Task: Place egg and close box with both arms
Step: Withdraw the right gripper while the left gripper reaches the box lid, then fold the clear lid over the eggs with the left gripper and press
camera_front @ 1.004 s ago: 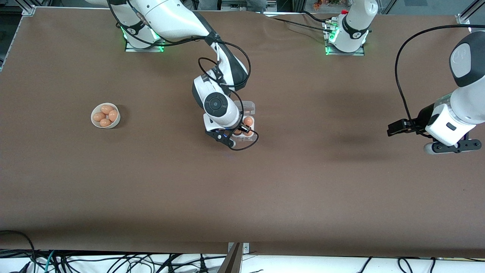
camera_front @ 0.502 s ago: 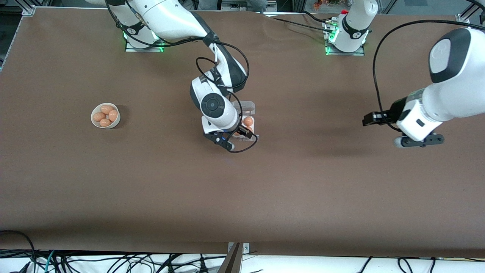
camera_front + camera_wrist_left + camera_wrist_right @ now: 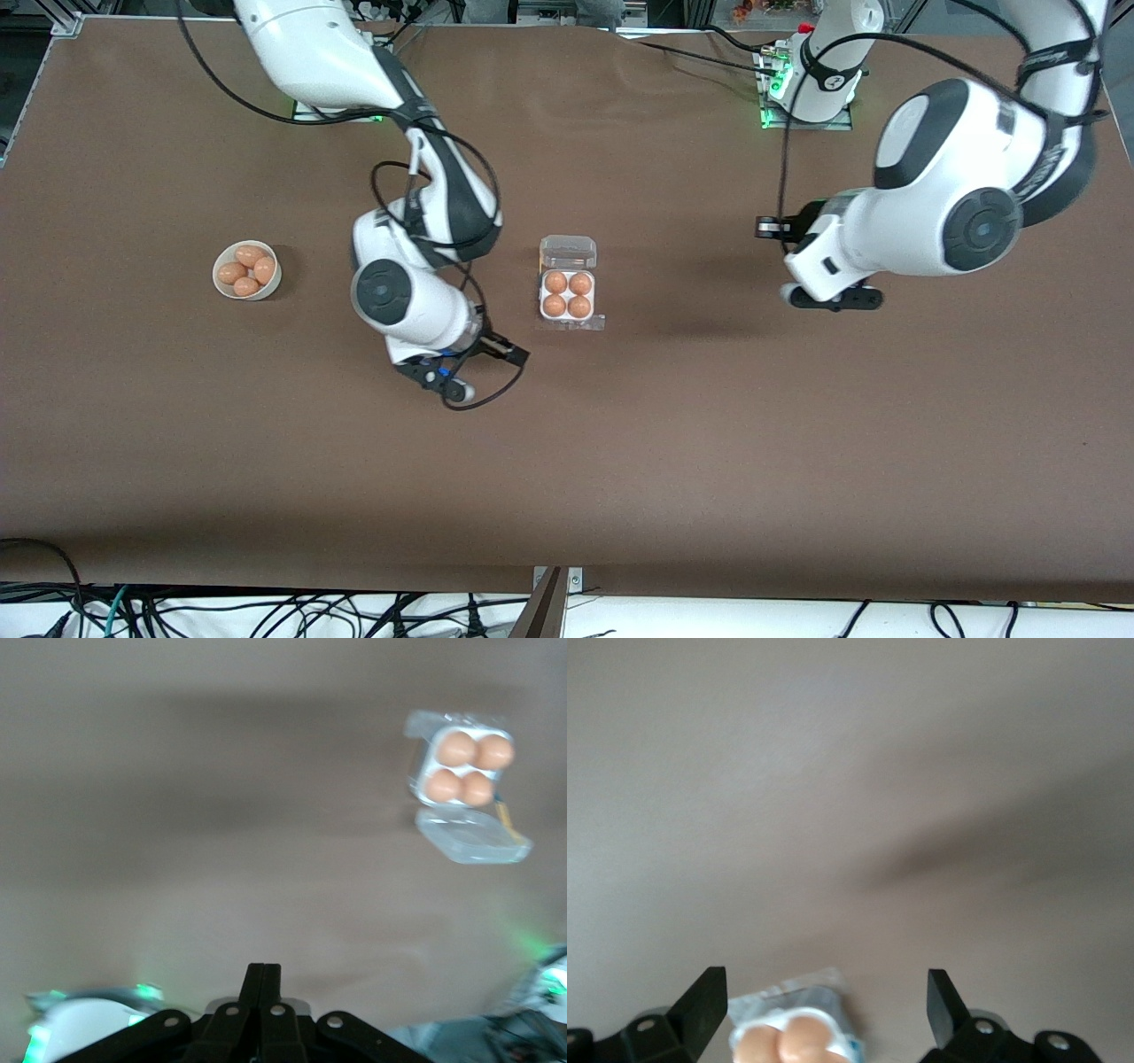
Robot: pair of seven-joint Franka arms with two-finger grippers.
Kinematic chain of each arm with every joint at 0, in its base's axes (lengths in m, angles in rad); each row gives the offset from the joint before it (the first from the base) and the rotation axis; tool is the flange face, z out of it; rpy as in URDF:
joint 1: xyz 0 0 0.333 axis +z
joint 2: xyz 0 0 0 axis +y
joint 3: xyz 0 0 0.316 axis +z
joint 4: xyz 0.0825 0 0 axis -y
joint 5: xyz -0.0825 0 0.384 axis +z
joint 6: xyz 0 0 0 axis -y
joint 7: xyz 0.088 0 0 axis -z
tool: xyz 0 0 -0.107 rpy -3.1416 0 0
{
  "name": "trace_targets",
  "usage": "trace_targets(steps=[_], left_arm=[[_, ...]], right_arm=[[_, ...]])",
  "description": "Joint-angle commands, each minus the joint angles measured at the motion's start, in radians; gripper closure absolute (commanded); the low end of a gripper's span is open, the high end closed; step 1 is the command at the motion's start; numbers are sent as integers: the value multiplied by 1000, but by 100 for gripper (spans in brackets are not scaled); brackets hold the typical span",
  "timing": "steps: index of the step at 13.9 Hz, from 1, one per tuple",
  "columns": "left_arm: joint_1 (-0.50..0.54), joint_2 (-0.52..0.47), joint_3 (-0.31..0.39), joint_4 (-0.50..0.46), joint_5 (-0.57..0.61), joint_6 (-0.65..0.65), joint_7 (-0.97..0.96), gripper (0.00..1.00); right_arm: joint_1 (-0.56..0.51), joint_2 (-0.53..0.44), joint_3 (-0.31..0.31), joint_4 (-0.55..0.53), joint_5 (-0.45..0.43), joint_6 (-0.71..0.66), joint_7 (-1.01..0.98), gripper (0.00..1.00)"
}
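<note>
The box sits at centre frame in the front view, lid open, four eggs seated. The right gripper hangs lower left of it, jaws spread, empty. The left gripper, at right of frame, is clenched on nothing.

Box full (lid open), fingers together.
</note>
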Motion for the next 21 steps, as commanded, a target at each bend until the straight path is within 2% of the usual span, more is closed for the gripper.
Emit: trace_targets(steps=[1, 4, 6, 8, 9, 12, 14, 17, 21], left_arm=[[-82, 43, 2, 23, -70, -20, -135, 98], [-179, 87, 2, 24, -109, -14, -268, 98], [-233, 122, 2, 26, -148, -11, -330, 98], [-300, 161, 2, 75, -154, -8, -365, 98], [-322, 187, 2, 98, -156, -6, -396, 98], [-408, 273, 4, 159, -151, 32, -462, 97], [-437, 313, 4, 164, -149, 115, -470, 98], [-457, 365, 5, 164, -140, 225, -486, 98], [-457, 368, 17, 164, -128, 270, -485, 98]], right_arm=[[-77, -73, -16, -9, 2, -125, -154, 0], [-76, -110, -139, -9, 2, -210, -306, 0], [-76, -127, -200, -6, -16, -256, -340, 0], [-117, -174, -196, -9, -95, -271, -398, 0], [-157, -215, -178, -22, -146, -276, -466, 0], [-353, -360, 23, -101, -305, -254, -596, 0], [-416, -450, 107, -156, -415, -253, -594, 0], [-489, -629, 157, -304, -426, -233, -586, 0], [-570, -742, 157, -328, -415, -305, -592, 0]])
